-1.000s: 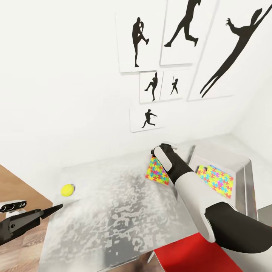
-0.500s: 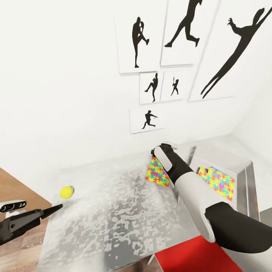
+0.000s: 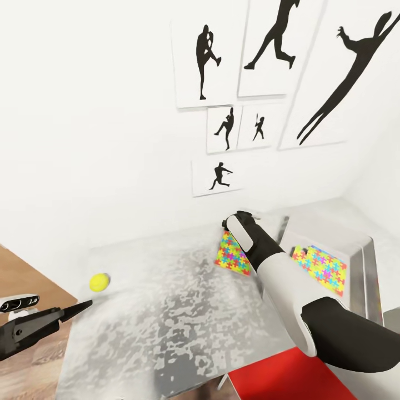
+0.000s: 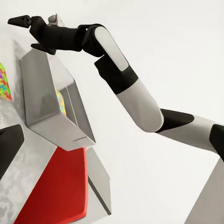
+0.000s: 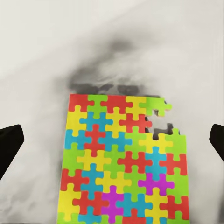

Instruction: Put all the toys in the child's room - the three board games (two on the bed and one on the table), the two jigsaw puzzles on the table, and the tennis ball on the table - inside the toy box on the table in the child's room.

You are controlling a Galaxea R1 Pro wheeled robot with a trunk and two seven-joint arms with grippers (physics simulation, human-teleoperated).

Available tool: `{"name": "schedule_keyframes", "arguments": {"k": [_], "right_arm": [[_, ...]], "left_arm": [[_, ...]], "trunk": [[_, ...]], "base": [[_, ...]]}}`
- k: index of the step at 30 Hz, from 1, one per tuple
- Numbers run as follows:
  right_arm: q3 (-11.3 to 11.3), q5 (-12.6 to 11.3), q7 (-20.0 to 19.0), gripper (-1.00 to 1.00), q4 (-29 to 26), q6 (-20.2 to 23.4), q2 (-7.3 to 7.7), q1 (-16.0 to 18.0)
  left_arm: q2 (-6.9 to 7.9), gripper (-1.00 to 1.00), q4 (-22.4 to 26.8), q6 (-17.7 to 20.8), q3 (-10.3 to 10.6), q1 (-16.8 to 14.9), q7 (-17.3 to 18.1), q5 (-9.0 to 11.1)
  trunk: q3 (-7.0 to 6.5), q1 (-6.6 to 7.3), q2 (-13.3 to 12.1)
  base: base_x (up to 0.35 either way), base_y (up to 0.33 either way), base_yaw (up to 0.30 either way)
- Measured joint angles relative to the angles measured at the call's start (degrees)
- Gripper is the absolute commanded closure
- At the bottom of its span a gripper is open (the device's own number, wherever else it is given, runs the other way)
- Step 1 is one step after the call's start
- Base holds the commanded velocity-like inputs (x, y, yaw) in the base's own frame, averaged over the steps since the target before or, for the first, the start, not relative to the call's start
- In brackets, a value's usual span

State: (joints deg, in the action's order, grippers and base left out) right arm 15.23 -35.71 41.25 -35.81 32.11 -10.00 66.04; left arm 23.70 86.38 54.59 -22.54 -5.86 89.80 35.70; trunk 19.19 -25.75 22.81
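A: Where do our grippers sit?

B: Our right gripper (image 4: 21,32) hangs over one jigsaw puzzle (image 5: 123,161) lying flat on the table (image 3: 166,311), its fingers (image 5: 9,147) spread wide to either side, touching nothing. Our left gripper (image 3: 75,309) is low at the table's near left edge; we cannot tell whether it is spread or pressed together.

A: And the toys?

B: A second jigsaw puzzle (image 3: 321,268) lies inside the toy box (image 3: 364,253), right of our arm. The tennis ball (image 3: 99,282) rests on the table, near the left gripper.
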Motion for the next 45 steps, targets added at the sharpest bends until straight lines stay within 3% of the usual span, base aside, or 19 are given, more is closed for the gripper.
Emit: {"name": "schedule_keyframes", "arguments": {"k": [45], "right_arm": [[-0.26,-0.17,-0.02,-1.00,0.58,0.03,0.00,0.08]], "left_arm": [[0.00,-1.00,0.00,0.00,0.04,0.00,0.00,0.00]], "trunk": [[0.00,0.00,0.00]], "base": [[0.000,0.000,0.018]]}}
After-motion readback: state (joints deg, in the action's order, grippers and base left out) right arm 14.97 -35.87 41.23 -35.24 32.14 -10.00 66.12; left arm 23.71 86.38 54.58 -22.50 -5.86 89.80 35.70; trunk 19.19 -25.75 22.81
